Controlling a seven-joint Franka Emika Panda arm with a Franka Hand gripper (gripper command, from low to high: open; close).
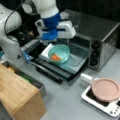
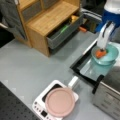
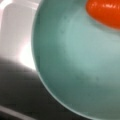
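A teal bowl (image 1: 61,51) (image 2: 110,56) (image 3: 82,70) holds an orange piece of food (image 1: 56,57) (image 2: 101,53) (image 3: 105,11). It sits over the open glass door (image 1: 75,65) (image 2: 91,71) of a toaster oven (image 1: 100,32). My gripper (image 1: 51,45) (image 2: 102,49) hovers above the bowl, beside the orange piece, and is open. A white finger (image 2: 103,37) shows in a front view. The wrist view is filled by the bowl's inside, with no fingers in it.
A white tray (image 1: 44,53) lies under the bowl's edge. A pink lidded pan (image 1: 105,89) (image 2: 60,102) sits on a small white cooktop (image 1: 110,107) (image 2: 41,105). A wooden cabinet (image 1: 17,92) (image 2: 47,17) has an open grey drawer (image 2: 62,33) with items inside.
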